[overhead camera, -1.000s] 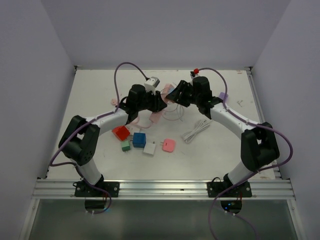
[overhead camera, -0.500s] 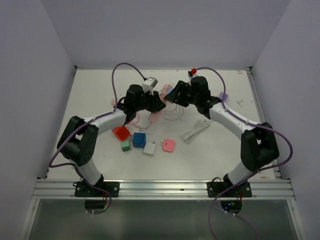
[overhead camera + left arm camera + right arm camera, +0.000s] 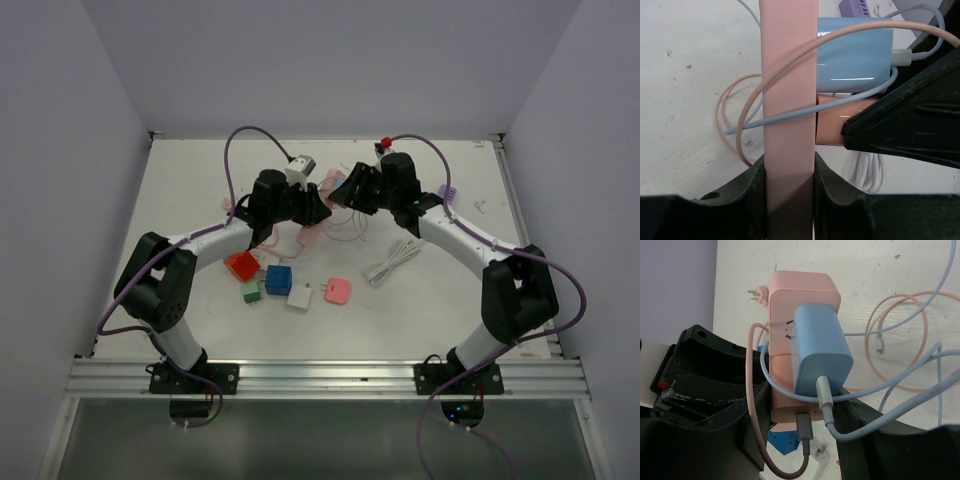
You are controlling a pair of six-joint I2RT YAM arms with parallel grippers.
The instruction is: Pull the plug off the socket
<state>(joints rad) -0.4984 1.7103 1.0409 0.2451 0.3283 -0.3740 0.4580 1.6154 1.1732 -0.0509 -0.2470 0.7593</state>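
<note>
The left gripper (image 3: pixel 789 172) is clamped shut on the pink socket block (image 3: pixel 789 75). The right gripper (image 3: pixel 805 410) straddles the salmon-pink charger plug (image 3: pixel 820 347), which is seated in that block; whether it has a grip is unclear. The plug is judged light, rigid and smooth. Its flat flanks should be gripped, never the limp cable (image 3: pixel 900 385).

Blue plug (image 3: pixel 821 352) seated in pink socket (image 3: pixel 802 290); blue cable (image 3: pixel 935 296) and pink cable (image 3: pixel 905 296) looped on table (image 3: pixel 865 265).

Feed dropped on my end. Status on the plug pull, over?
Left gripper shut on pink socket. Right gripper straddles salmon-pink plug, grip unclear. Plug seated. Cables draped across.
</note>
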